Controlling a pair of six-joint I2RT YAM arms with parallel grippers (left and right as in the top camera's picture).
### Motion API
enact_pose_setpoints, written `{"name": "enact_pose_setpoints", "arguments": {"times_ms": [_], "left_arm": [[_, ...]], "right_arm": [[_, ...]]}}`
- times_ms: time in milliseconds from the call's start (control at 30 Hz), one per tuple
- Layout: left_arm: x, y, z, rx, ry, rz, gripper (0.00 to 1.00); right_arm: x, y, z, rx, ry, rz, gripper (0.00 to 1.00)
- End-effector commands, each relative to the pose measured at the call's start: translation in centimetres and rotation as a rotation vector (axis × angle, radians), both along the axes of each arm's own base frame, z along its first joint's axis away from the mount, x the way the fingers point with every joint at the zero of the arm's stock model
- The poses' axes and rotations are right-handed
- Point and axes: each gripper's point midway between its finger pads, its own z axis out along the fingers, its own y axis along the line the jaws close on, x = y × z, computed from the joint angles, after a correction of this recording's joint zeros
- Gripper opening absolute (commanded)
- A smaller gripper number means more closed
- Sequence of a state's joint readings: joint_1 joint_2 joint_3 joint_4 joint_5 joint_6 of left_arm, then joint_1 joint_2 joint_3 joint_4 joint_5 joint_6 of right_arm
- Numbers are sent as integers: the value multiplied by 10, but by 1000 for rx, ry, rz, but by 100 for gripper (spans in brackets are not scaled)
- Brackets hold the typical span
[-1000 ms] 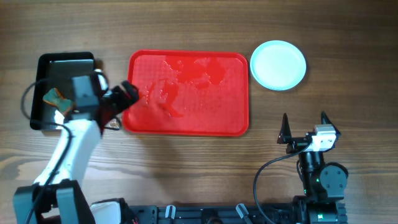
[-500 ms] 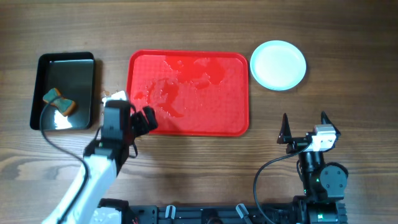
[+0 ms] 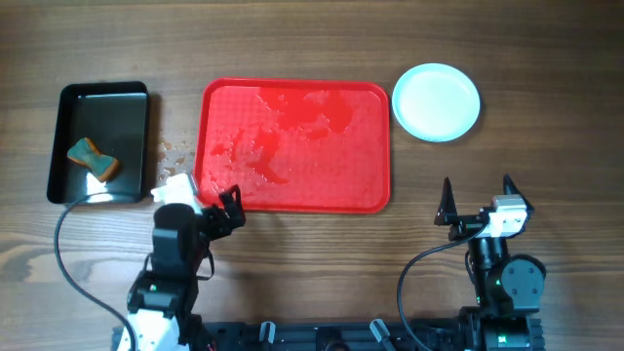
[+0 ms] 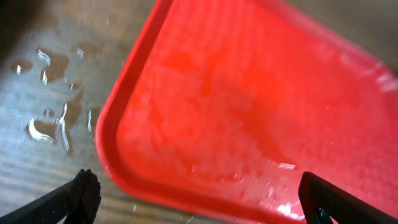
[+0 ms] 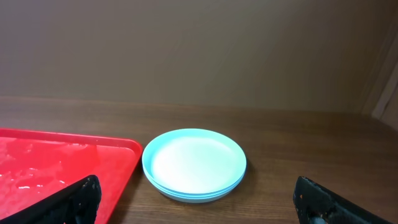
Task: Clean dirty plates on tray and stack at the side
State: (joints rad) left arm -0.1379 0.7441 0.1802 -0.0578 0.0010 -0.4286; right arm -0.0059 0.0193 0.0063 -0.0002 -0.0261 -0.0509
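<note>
The red tray (image 3: 292, 190) lies mid-table, wet and with no plates on it; it also shows in the left wrist view (image 4: 249, 93) and the right wrist view (image 5: 56, 165). The pale-blue plates (image 3: 436, 101) sit stacked to the right of the tray, also in the right wrist view (image 5: 194, 163). My left gripper (image 3: 216, 213) is open and empty at the tray's front left corner (image 4: 199, 202). My right gripper (image 3: 478, 203) is open and empty near the front edge, well short of the plate stack (image 5: 199, 202).
A black pan (image 3: 100, 142) at the left holds an orange-and-teal sponge (image 3: 94, 159). Water drops lie on the wood between pan and tray (image 3: 174, 148), also in the left wrist view (image 4: 53, 93).
My left arm has pulled back from the black pan toward the front edge, its gripper now at the tray's front left corner. The right arm has not moved.
</note>
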Motion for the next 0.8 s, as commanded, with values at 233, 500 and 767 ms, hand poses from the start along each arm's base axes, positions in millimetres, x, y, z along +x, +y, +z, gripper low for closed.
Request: {"name": "enact_pose_setpoints", "arguments": {"times_ms": [233,500,767], "left_arm": [[-11,-3,9,-34,-192,-21,100],[-16,-1,23,8,-268,-40,100],[-15,-2,52,82,-406,-86,100]], "right_arm": [[-1,2,3,-9,-16,15,100],[-1,2,3,-9,-16,15,100],[-1,2,3,-9,-16,15,100]]}}
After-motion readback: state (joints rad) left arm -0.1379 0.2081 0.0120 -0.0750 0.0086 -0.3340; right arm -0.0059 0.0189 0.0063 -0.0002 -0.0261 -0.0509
